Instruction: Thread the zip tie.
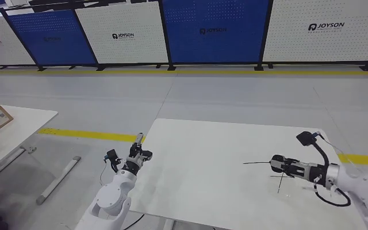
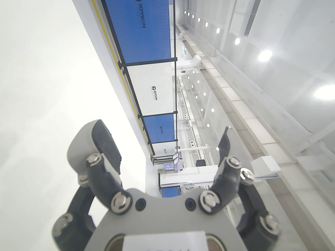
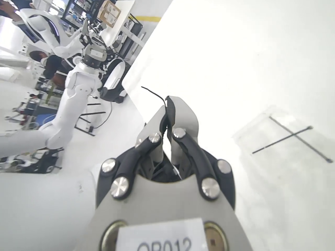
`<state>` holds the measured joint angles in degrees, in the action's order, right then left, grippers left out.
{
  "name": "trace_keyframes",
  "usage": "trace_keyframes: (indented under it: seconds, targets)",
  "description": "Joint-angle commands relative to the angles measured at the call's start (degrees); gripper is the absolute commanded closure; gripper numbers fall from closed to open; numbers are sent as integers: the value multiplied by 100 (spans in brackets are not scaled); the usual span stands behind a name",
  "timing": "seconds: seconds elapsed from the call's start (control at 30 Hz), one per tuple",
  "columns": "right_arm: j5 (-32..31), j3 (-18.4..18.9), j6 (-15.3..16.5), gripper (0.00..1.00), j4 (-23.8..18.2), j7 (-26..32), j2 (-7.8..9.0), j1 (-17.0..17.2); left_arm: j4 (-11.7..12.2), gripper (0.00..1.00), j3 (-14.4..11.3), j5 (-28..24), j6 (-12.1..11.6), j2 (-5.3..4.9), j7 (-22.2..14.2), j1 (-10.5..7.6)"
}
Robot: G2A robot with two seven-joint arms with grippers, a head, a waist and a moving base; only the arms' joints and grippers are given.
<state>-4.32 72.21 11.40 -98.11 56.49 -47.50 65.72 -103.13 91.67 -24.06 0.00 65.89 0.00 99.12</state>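
**Item: thin black plastic zip tie** (image 3: 154, 93). It is pinched in the right gripper (image 3: 167, 105), whose jaws are clenched on it, above the right part of the white rectangular table (image 1: 218, 172). The free tail points left; the head end is hidden behind the fingers.

**Left gripper** (image 2: 166, 143): released, holding nothing, at the table's left edge and well apart from the tie.

**Spares:** two more black zip ties (image 3: 288, 137) lie crossed on a clear plastic sheet (image 3: 257, 131), near the right gripper.

**Progress (judged):** the tie is picked up. No loop is formed and the tail is not in the head, so the threading is still to do.
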Motion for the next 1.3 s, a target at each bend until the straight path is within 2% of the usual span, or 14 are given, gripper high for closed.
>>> trace_keyframes:
  seconds: [0.0, 0.5, 0.57, 0.7, 0.83, 0.9, 0.97, 1.0, 1.27]
  targets:
    - [-670, -206, -81, 100, -50, -492, -33, 68, 0, 0, 0, 0, 0, 0, 0, 0]
    - [-714, -273, -67, 100, -2, -606, -52, 88, 0, 0, 0, 0, 0, 0, 0, 0]
    - [-719, -313, 131, 100, 73, -694, -74, -3, 0, 0, 0, 0, 0, 0, 0, 0]
    - [-738, -369, 808, 100, 271, -903, -113, -194, 0, 0, 0, 0, 0, 0, 0, 0]
    - [-899, -491, 808, 100, 25, -942, -130, -360, 0, 0, 0, 0, 0, 0, 0, 0]
    - [-1234, -647, 808, 100, -204, -927, -118, -445, 0, 0, 0, 0, 0, 0, 0, 0]
    - [-1319, -808, 808, 100, -129, -984, -111, -542, 0, 0, 0, 0, 0, 0, 0, 0]
    - [-1147, -868, 808, 100, -76, -949, -117, -588, 0, 0, 0, 0, 0, 0, 0, 0]
    - [-1147, -868, 808, 100, -76, -949, -117, -588, 0, 0, 0, 0, 0, 0, 0, 0]
